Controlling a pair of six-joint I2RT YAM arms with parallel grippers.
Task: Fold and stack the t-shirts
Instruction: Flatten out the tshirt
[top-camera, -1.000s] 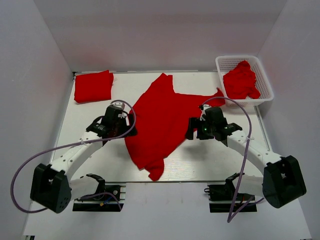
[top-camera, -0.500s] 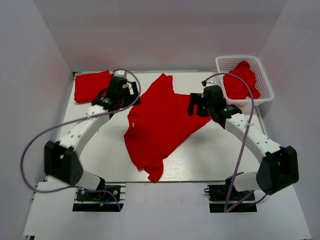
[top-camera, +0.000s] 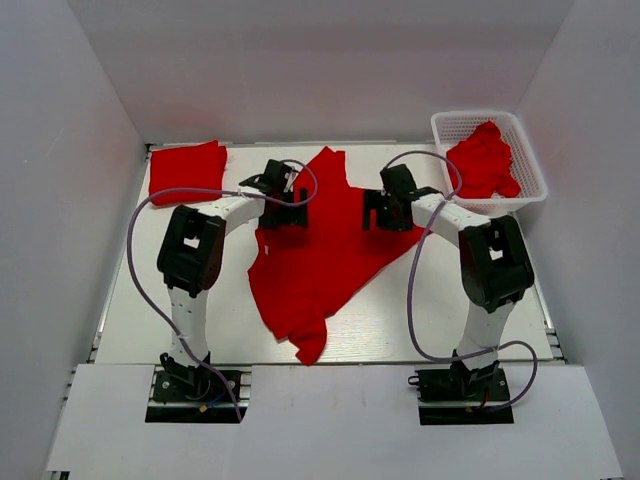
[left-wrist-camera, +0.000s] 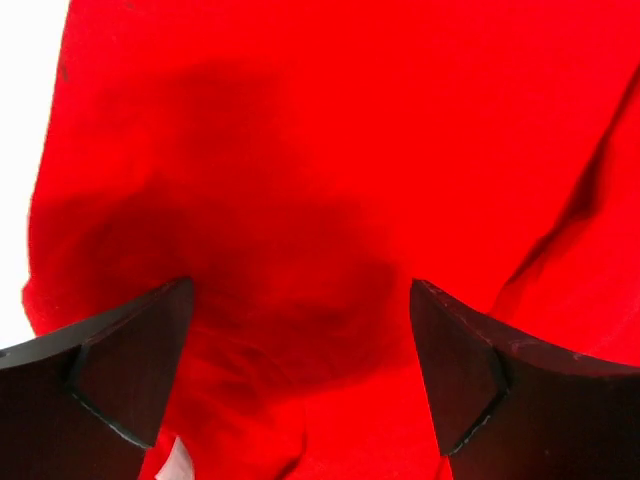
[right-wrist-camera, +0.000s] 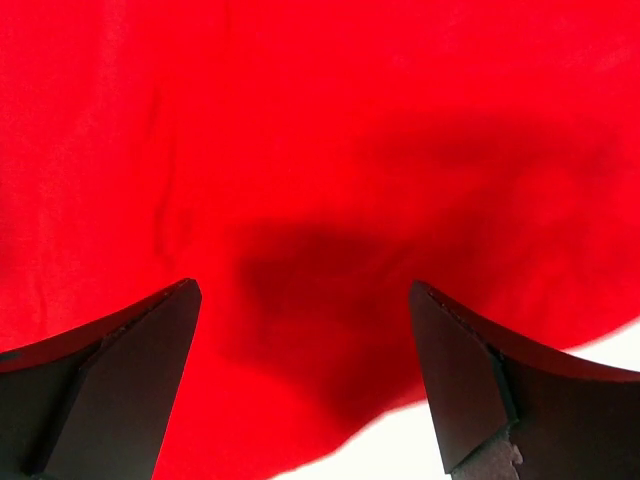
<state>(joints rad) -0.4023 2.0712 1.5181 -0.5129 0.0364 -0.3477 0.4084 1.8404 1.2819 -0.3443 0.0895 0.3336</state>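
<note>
Shirts in red show at three spots in the top view. One spread t-shirt (top-camera: 320, 255) lies slanted across the middle of the bench (top-camera: 190, 310), one folded t-shirt (top-camera: 186, 172) sits at upper left, and a crumpled heap (top-camera: 483, 160) fills the single white basket (top-camera: 527, 150) at upper right; how many pieces it holds cannot be told. The spread t-shirt's upper tip reaches near the far edge and its bunched lower tip lies near the front edge. Two arms bend inward over it. The left gripper (top-camera: 287, 212) is over its upper left border and the right gripper (top-camera: 385, 212) over its upper right border. In both wrist views the fingers are spread wide above the cloth, pinching nothing. Bare bench lies at lower left and lower right, and white walls (top-camera: 320, 70) close three sides.
</note>
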